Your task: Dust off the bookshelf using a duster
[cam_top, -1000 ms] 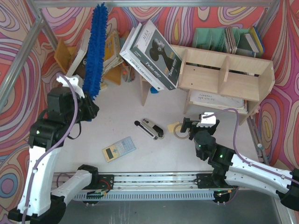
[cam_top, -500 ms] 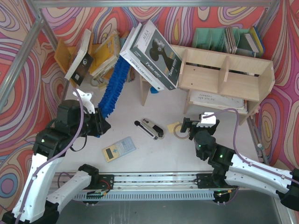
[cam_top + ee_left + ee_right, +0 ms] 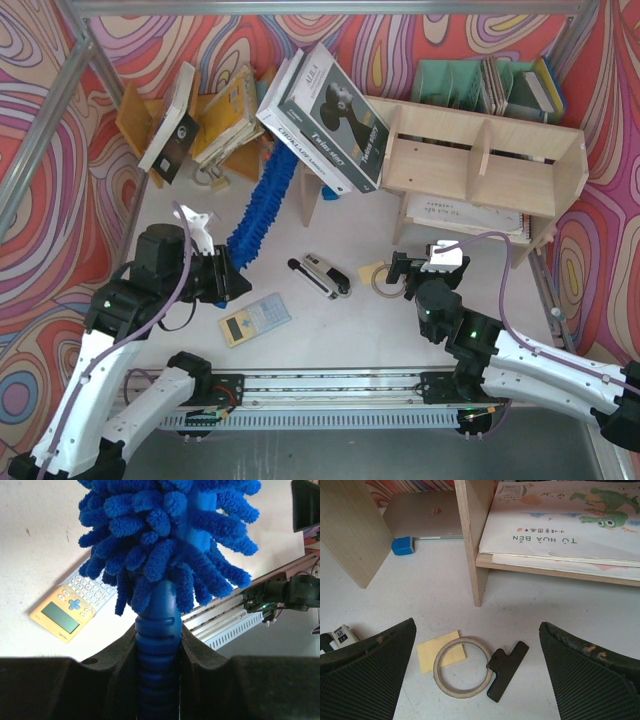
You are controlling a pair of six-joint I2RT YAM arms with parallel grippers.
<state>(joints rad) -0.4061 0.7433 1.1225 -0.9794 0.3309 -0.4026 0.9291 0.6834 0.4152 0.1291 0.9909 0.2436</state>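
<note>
Duster [image 3: 262, 212] is slanting away from the left pincer [image 3: 225, 275], which is clenching its ribbed handle. Its long axis is running toward the desk's far edge and rightward, with the fluffy tip reaching just beside the left upright of the bookshelf [image 3: 480, 165], which is standing toward the far right corner. The right pincer [image 3: 398, 272] is hanging released, nearer the shelf but holding nothing.

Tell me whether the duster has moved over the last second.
Yes. The duster swung rightward, away from the back wall; its tip now lies beside the bookshelf, at its left leg.
</note>
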